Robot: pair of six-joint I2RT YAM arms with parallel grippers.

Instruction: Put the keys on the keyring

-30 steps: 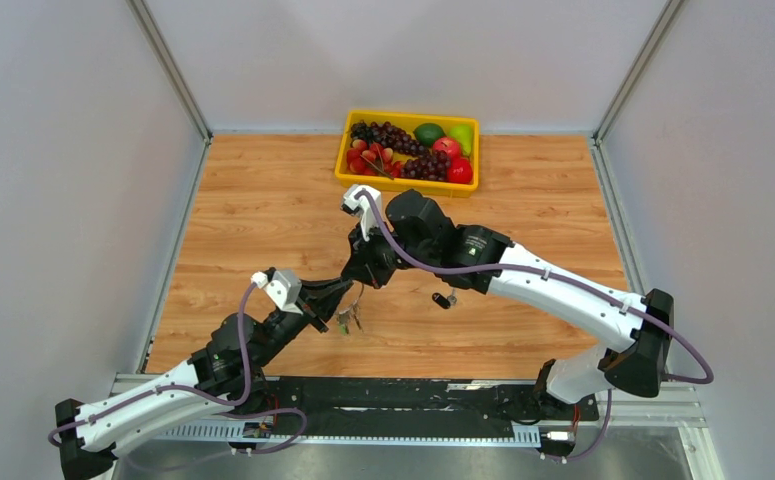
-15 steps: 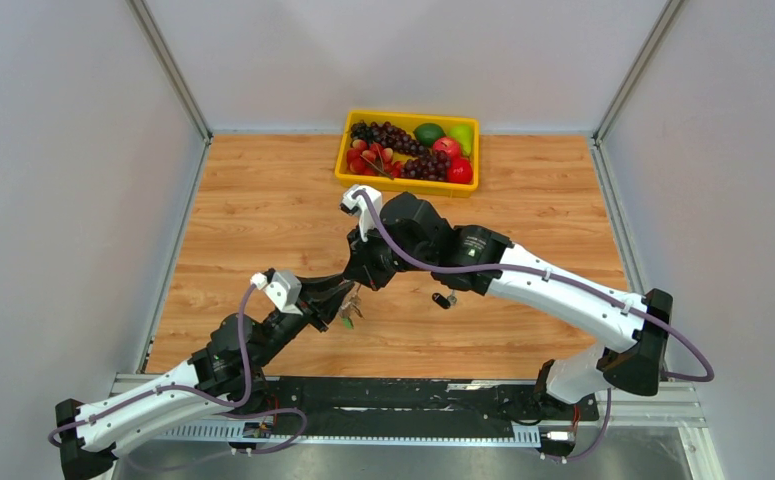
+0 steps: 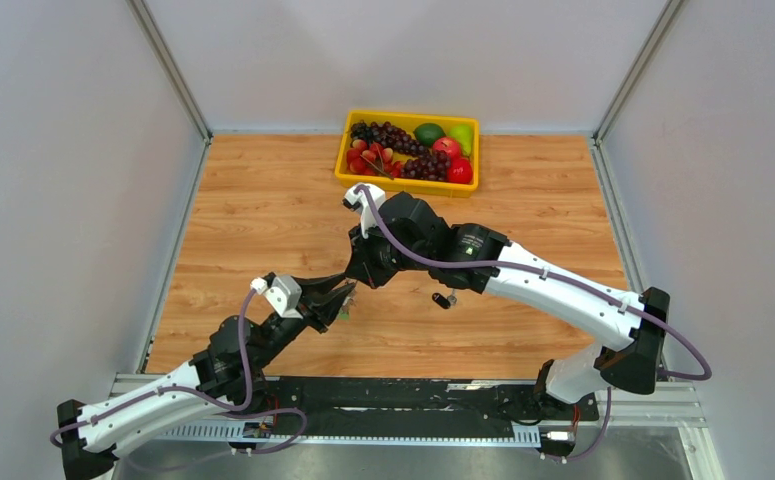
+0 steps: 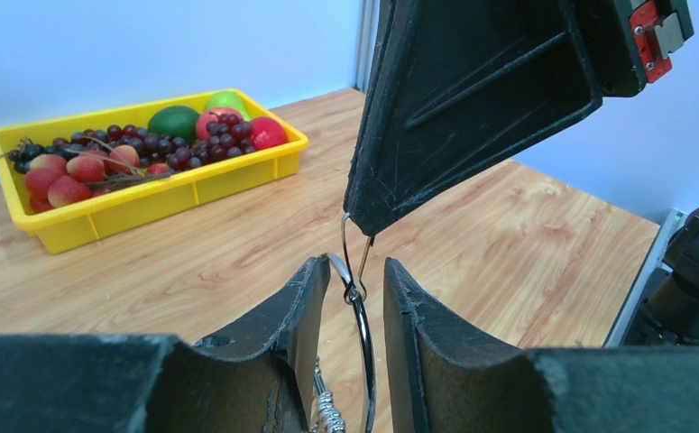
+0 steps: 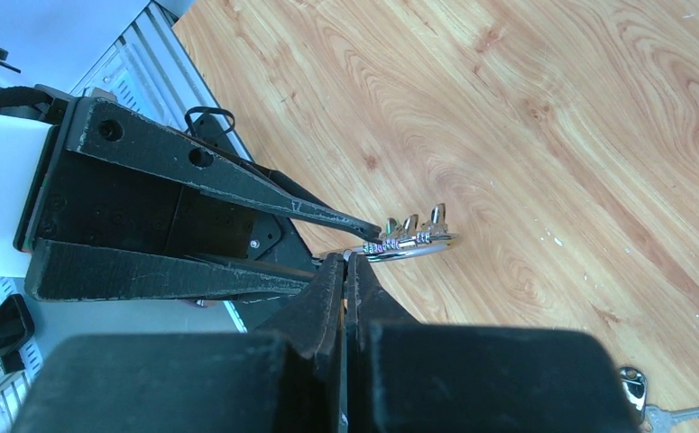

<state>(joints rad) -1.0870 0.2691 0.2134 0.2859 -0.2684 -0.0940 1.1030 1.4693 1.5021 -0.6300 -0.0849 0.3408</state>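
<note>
Our left tool is spreading, having just released the ring, so it is now hanging from our right tool, which is pinching its top. One key is lying loose on the tabletop by the right arm. The other keys are hiding below our left fingers, too small to count.

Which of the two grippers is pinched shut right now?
The right gripper, clamped on the keyring. The left gripper stands open, with the ring in the gap between its jaws.
</note>
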